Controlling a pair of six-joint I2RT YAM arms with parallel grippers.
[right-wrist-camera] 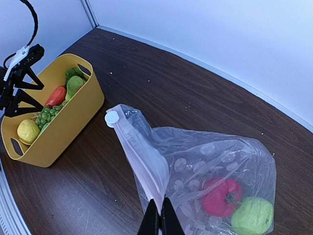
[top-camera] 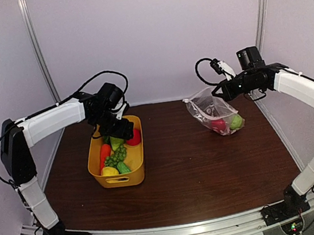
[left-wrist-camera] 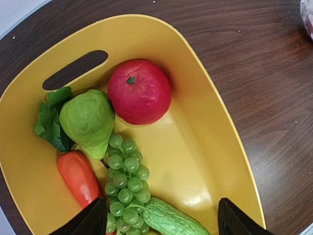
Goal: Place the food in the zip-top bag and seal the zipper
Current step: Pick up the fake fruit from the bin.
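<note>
My left gripper (left-wrist-camera: 161,218) is open above the yellow basket (left-wrist-camera: 220,142); it also shows in the top view (top-camera: 117,125). In the basket lie a red apple (left-wrist-camera: 139,91), a green pear (left-wrist-camera: 88,120), grapes (left-wrist-camera: 126,181), an orange carrot (left-wrist-camera: 78,176), a cucumber (left-wrist-camera: 171,223) and a lemon (right-wrist-camera: 28,131). My right gripper (right-wrist-camera: 160,220) is shut on the zipper strip (right-wrist-camera: 142,156) of the clear dotted zip-top bag (right-wrist-camera: 215,166), held up at the right (top-camera: 213,112). A white slider (right-wrist-camera: 112,118) sits at the strip's far end. Inside the bag lie a red bell pepper and a green cabbage (right-wrist-camera: 252,216).
The basket (top-camera: 116,157) stands left of centre on the dark wooden table (top-camera: 198,170). White walls close the back and sides. Metal rails run along the near edge.
</note>
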